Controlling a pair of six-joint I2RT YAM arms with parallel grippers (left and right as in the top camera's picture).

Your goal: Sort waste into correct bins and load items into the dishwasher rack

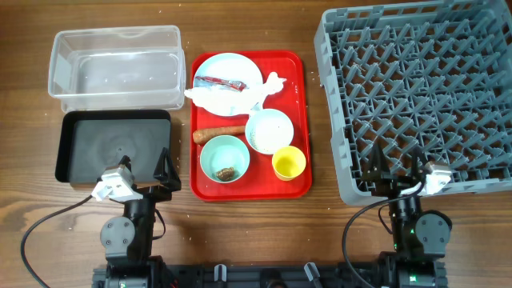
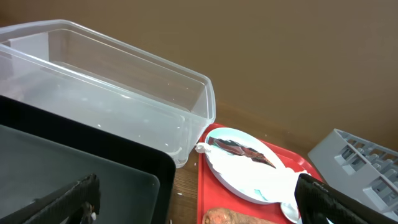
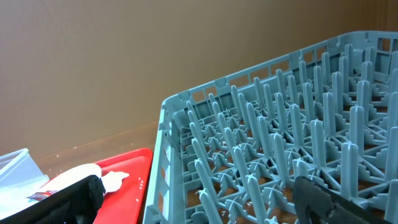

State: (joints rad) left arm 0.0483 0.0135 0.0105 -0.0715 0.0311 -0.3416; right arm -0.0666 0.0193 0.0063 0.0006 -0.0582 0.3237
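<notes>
On the flat red tray (image 1: 298, 88) a pale blue plate (image 1: 232, 68) carries the red wrapper (image 1: 220, 83), with the white napkin (image 1: 268, 84) at its right edge. The carrot (image 1: 220, 134) lies below the plate. The white bowl (image 1: 270, 130), the green bowl (image 1: 216, 152) holding the brown lump (image 1: 226, 172), and the yellow cup (image 1: 289, 163) stand nearby. The clear tub (image 1: 112, 68) and black tray (image 1: 112, 148) sit at left, and the grey rack (image 1: 420, 96) at right. My left gripper (image 1: 142, 172) and right gripper (image 1: 398, 172) are open and empty near the table's front edge.
The left wrist view shows the tub (image 2: 124, 93), the black tray (image 2: 74, 168), the plate (image 2: 242, 177), the wrapper (image 2: 242, 149) and the carrot end (image 2: 230, 216). The right wrist view shows the rack pegs (image 3: 280, 143) and the white napkin (image 3: 138, 182) on the red tray.
</notes>
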